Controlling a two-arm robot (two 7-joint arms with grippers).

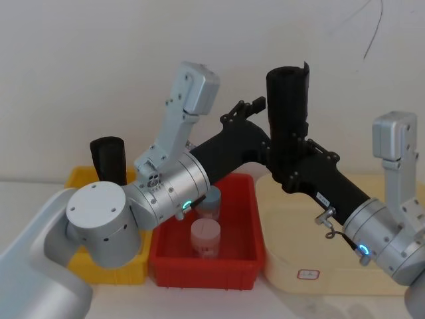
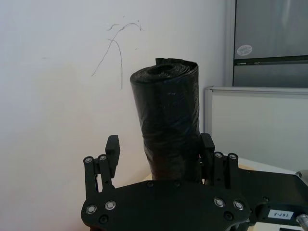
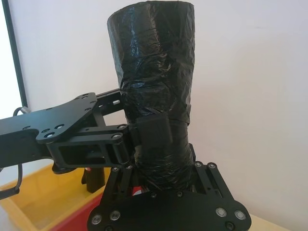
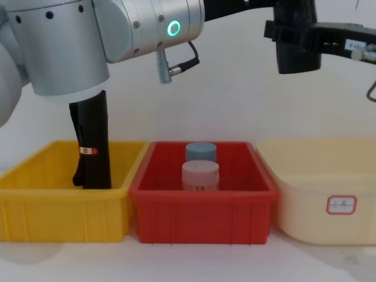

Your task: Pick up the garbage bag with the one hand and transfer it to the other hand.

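**Handover in mid-air.** The right pincer (image 3: 161,171) is clamped on the lower part of the garbage bag (image 1: 287,100) and carries the roll upright, which leaves its upper length free. The left pincer (image 2: 160,143) straddles the roll from the side, higher up, with its fingers apart. One finger (image 2: 207,147) lies against the plastic and the other (image 2: 112,147) stands clear of it. The weight is therefore judged to rest on the right pincer alone.

The two grips sit at different heights, so the two sets of fingers do not meet. The exchange takes place well above the desk (image 4: 188,261). A red bin (image 4: 202,191) holding two lidded jars (image 4: 200,170) lies below. A yellow bin (image 4: 59,205) holds a labelled roll (image 4: 93,135) standing on end, and a cream tub (image 4: 305,200) lies on the other side.

The transfer appears nearly complete. The left pincer would need to draw back sideways without brushing the roll.
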